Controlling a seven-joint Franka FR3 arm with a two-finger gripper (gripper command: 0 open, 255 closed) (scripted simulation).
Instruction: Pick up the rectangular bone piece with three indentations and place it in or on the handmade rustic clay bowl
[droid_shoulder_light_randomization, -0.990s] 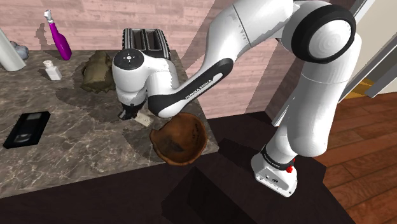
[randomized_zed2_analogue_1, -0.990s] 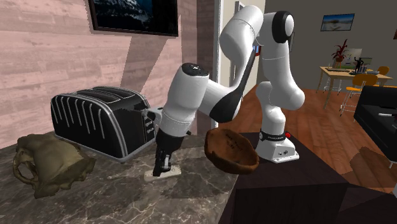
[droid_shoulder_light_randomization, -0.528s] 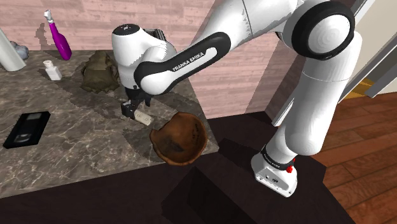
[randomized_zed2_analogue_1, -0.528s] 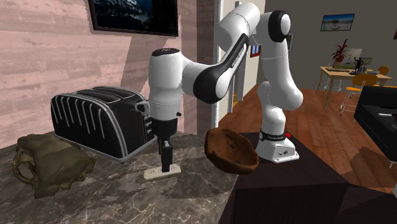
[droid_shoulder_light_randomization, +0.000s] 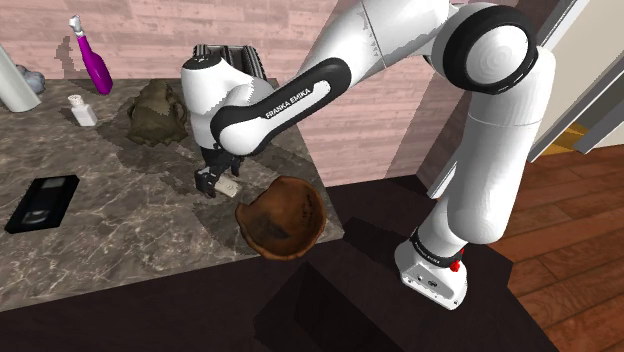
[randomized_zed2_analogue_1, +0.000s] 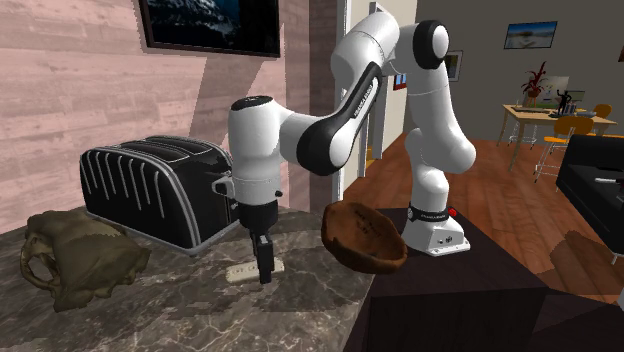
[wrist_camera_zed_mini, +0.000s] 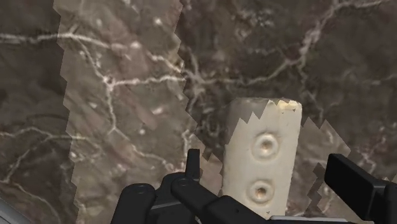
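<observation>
Bone piece (wrist_camera_zed_mini: 262, 159): you see two indentations — the rest runs off the wrist view's edge.
Toaster (droid_shoulder_light_randomization: 245, 60): you get a strip — the arm hides the rest.
White cylinder (droid_shoulder_light_randomization: 14, 85): cut by the shoulder view's left edge.

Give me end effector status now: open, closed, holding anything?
End effector: open, holding nothing; its fingers stand apart on either side of the pale bone piece, which lies on the dark veined counter.
</observation>
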